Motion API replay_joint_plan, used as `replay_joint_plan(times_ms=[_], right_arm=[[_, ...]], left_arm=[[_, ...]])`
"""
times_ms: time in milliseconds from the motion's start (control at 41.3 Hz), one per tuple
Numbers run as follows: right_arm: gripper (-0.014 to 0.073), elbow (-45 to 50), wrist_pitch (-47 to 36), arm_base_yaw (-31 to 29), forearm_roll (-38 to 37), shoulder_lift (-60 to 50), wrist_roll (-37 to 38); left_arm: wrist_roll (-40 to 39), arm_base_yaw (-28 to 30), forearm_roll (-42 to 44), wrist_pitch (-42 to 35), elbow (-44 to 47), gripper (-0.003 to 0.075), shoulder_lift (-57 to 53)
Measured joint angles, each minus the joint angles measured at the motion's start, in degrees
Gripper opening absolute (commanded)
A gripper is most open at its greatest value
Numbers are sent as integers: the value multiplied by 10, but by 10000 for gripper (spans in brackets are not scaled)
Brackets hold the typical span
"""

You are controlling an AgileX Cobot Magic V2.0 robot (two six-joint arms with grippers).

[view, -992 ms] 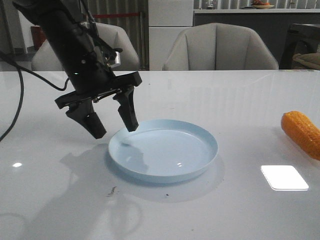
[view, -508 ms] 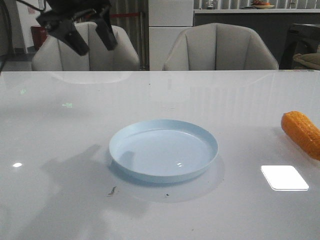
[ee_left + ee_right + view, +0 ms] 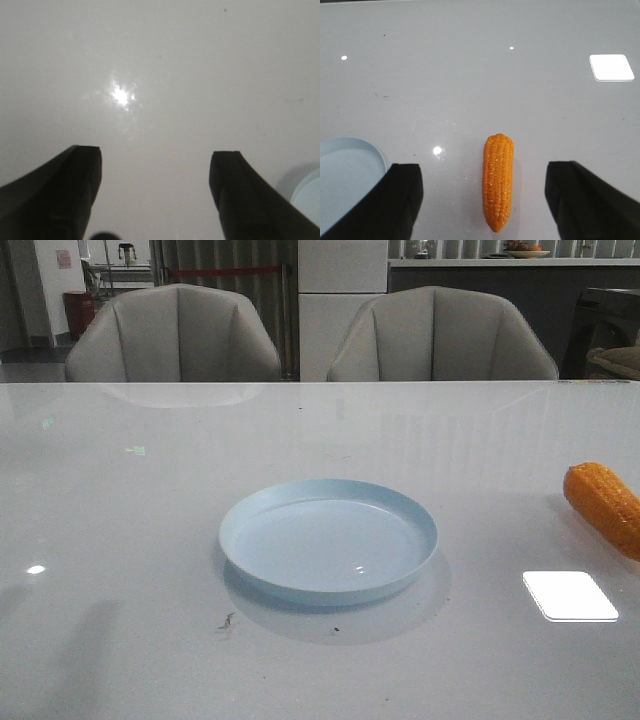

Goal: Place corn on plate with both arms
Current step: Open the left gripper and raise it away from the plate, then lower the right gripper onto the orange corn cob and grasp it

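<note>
- Your corn (image 3: 604, 507) lies on the glossy white bench (image 3: 130, 500) at the right edge of the front view, well apart from the plate (image 3: 328, 550), and part of it is cut off by the frame.
- The plate sits near the middle of the bench with nothing in it. A few dark specks (image 3: 226, 620) mark the bench just in front of it.
- Neither arm shows in the front view, so nothing stands between the corn and the plate.
- Your right hand (image 3: 487, 200) is released, its two black fingers (image 3: 400, 200) spread wide with the corn (image 3: 498, 181) lying between them and touching neither one. The cob lies lengthwise along the line of the fingers. The plate's rim (image 3: 367, 150) shows just beside one finger.
- Your left hand (image 3: 155, 195) is also released and holds nothing, with only bare bench (image 3: 165, 75) below it. A sliver of the plate (image 3: 309, 197) peeks in at the frame edge beside one finger (image 3: 245, 195).
- Two pale padded chairs (image 3: 172, 335) stand behind the far edge of the bench, clear of your work.
- A bright square reflection (image 3: 570, 595) sits on the bench near the corn.
</note>
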Motion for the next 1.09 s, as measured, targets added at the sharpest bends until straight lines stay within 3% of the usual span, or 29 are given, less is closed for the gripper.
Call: replay_joint_plan(times_ms=[169,290,556,750,871,1089], right_arm=[[606,0,0,0,0,0,0],[606,0,0,0,0,0,0],[606,0,1,0,0,0,0],[606,0,6,0,0,0,0],[606,0,8,0,0,0,0],[606,-20,11,0,0,40,0]], left_arm=[[-47,0,51,-51,58,504,-52],[-52,1,70,-88,147,504,-96],[-53,1,70,-235,451,504,-228],[-53,23,52,-300,605,504,-333],[-53,49,51,-321,657,504,-385],[-53,73,51,-321,669,504,-431]])
